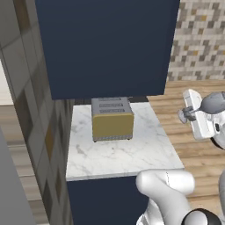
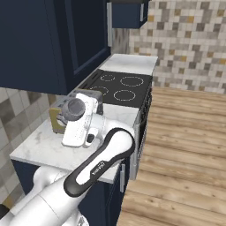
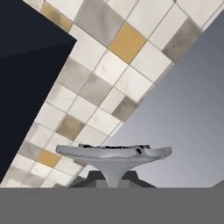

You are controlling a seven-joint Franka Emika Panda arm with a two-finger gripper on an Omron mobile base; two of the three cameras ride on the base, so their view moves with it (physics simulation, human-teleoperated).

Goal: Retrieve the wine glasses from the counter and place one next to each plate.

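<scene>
Fingertips (image 3: 94,178) sit pinched on the thin stem of a wine glass (image 3: 114,154); in the hand view the two dark tips rise at six o'clock with the stem between them and the round foot spread flat just above them. Seen from the right base view, the gripper (image 2: 73,115) carries the glass tipped toward the camera, its smoky-grey bowl (image 2: 73,109) facing out at about ten o'clock from the white hand. From the left base view the same glass (image 1: 212,103) hangs at three o'clock, off the counter's edge and over the wooden floor (image 1: 193,145), with its foot pointing toward nine o'clock.

Behind it, the short marble counter (image 1: 118,151) holds a yellow toaster (image 1: 112,119) at its twelve o'clock end, under dark navy cabinets (image 1: 105,46). Past the counter in the right base view lies a black cooktop (image 2: 119,86), and a mosaic tile wall (image 2: 190,39) runs behind it.

A glass like this is likely light, rigid and brittle, with a slick surface. The stem is the natural hold, but it is narrow, so a tilt or sudden swing could let it twist or slip. Setting it down foot first and level would suit it best.
</scene>
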